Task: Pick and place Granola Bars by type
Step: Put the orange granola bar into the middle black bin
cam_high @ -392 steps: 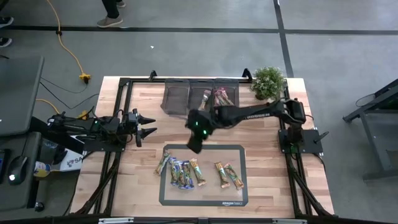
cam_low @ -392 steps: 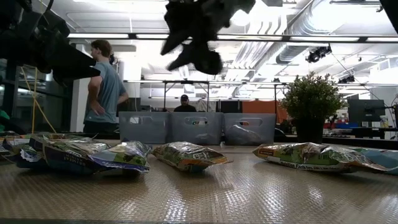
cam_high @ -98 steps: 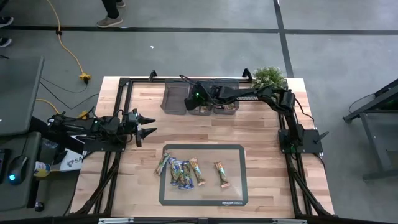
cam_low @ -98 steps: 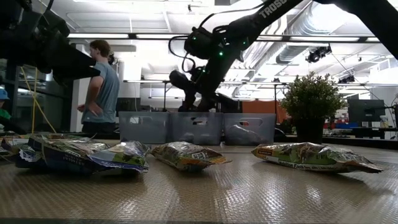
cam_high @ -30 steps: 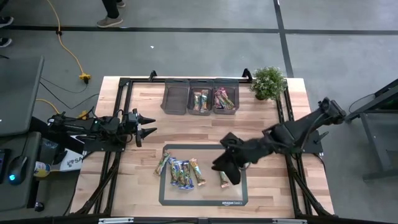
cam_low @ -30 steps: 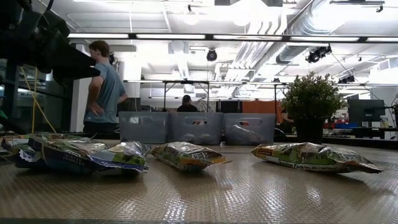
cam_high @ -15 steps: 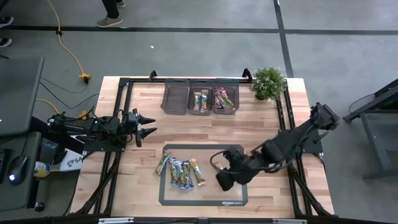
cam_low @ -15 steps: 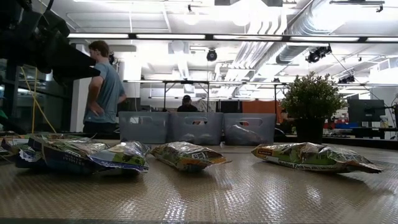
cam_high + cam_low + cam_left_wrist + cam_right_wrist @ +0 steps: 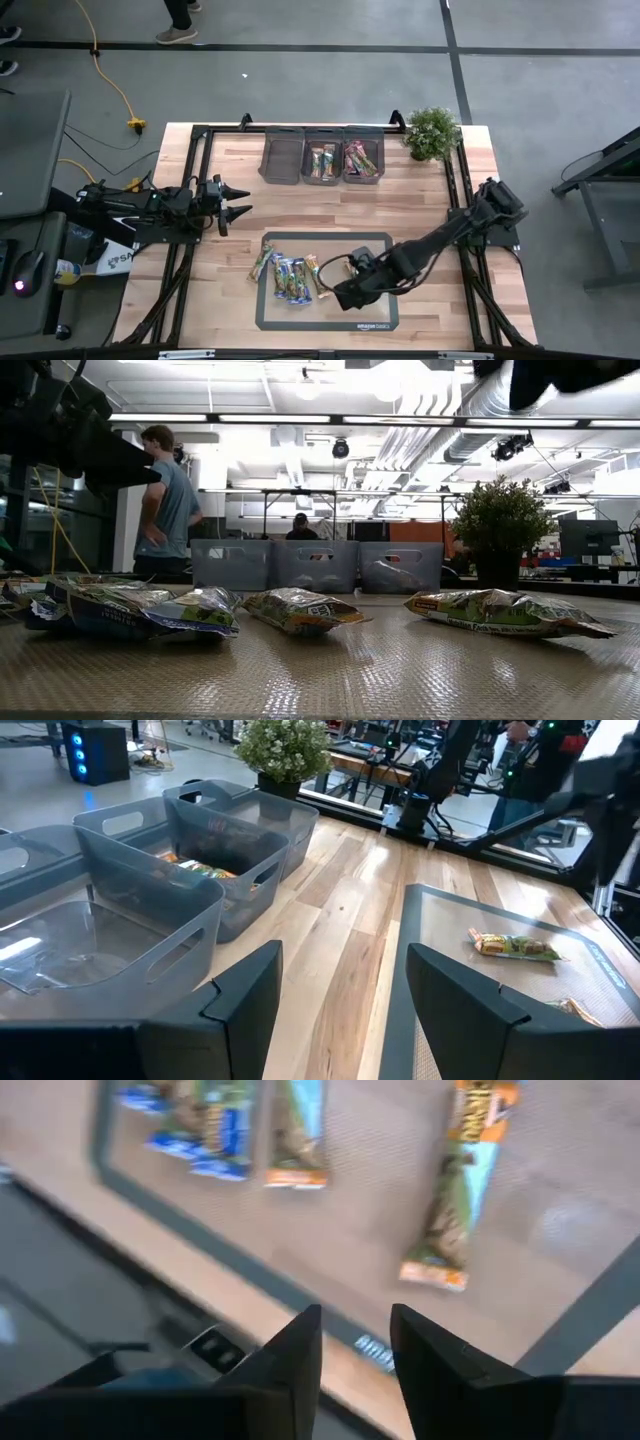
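Observation:
Several granola bars lie flat on a grey mat [image 9: 375, 240] near the table's near edge. A cluster of blue and green/tan bars [image 9: 288, 276] is on the mat's left part, and one green/tan bar [image 9: 458, 1182] lies alone to its right. My right gripper [image 9: 345, 291] hovers open above the mat between the cluster and the lone bar, whose near end lies just beyond its fingertips [image 9: 355, 1342]. In the high view the arm hides most of that bar. My left gripper [image 9: 238, 200] waits open at the table's left.
Three dark grey bins stand in a row at the far edge: the left one [image 9: 282, 160], the middle one [image 9: 322, 162] with green/tan bars, and the right one [image 9: 362, 162] with pink/red bars. A potted plant [image 9: 432, 132] stands right of them. A person [image 9: 168, 500] stands beyond the table.
My right arm has moved slightly right and toward the table's near edge, and its gripper has moved from above the mat's far edge to above the mat's right part. The bars have stayed where they were.

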Action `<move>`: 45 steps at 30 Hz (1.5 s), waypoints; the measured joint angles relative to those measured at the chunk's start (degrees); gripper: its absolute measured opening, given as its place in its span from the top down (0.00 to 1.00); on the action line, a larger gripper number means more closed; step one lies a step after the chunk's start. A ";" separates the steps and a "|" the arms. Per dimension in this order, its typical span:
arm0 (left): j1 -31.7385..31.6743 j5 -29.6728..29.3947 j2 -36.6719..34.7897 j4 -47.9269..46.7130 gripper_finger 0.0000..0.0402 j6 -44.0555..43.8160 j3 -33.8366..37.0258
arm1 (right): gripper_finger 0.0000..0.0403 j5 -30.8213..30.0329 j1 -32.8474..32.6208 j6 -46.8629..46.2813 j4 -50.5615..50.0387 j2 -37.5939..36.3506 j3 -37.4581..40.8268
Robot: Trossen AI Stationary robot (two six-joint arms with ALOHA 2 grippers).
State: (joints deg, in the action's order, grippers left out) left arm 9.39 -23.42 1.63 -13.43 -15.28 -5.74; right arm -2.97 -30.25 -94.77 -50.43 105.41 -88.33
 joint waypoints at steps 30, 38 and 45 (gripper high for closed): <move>0.00 0.00 0.00 -0.02 0.47 0.01 0.00 | 0.52 -0.50 5.18 8.56 -5.24 8.92 0.00; 0.02 0.00 0.00 0.00 0.47 0.01 0.00 | 0.51 0.40 6.38 10.22 -4.81 10.49 0.02; 0.02 0.00 0.00 0.00 0.47 0.00 0.00 | 0.51 -0.40 6.76 11.42 -3.22 10.64 0.65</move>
State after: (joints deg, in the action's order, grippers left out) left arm 9.41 -23.42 1.63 -13.43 -15.28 -5.74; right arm -3.38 -23.49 -83.35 -53.65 116.05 -87.68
